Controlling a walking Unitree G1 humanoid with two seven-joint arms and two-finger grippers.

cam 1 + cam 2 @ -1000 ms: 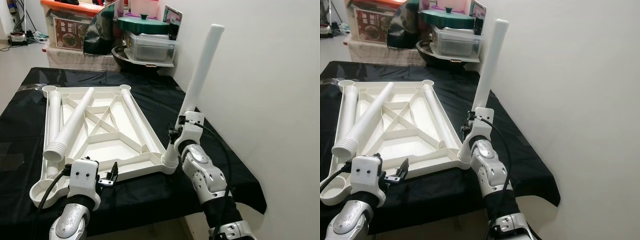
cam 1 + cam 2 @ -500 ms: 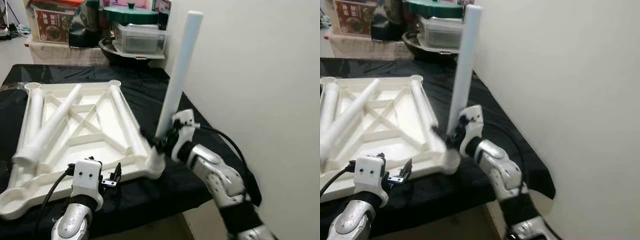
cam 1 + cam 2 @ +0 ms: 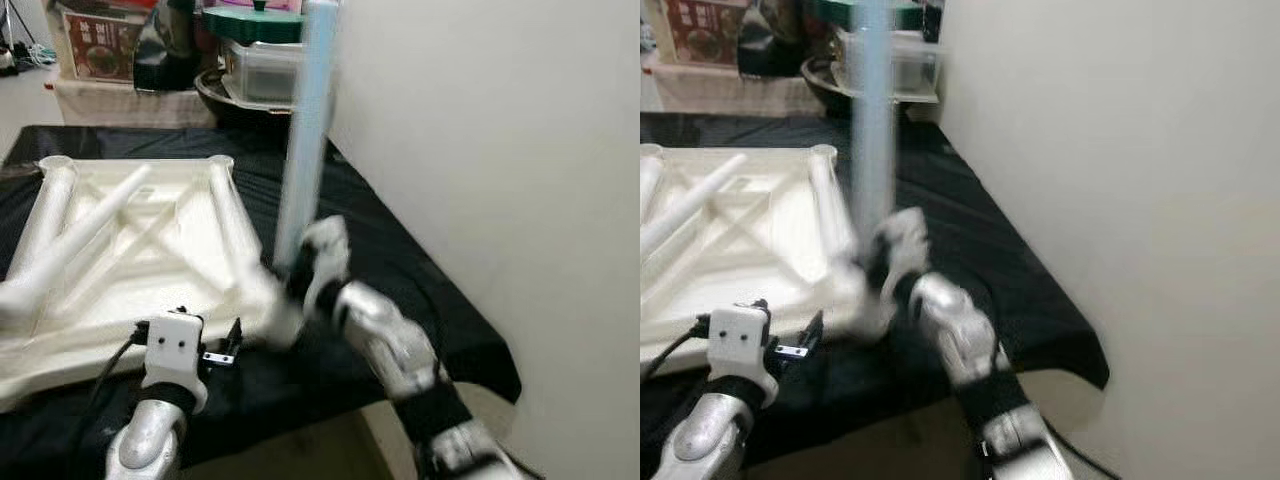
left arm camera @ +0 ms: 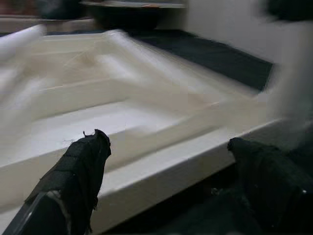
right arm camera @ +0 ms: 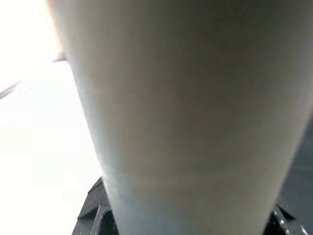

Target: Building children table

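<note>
There, a white plastic tabletop (image 3: 150,260) lay underside-up on the black-draped table (image 3: 430,300), loose legs (image 3: 70,250) resting across its ribs. A white leg (image 3: 305,130) stood nearly upright at the tabletop's near right corner, pinched low by the blurred right gripper (image 3: 305,280). The left gripper (image 4: 171,166), fingers spread, hovered just before the tabletop's near edge.

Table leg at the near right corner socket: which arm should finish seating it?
Right. Its gripper already clasps the upright table leg above the tabletop corner; the left gripper hovers open at the near edge.
</note>
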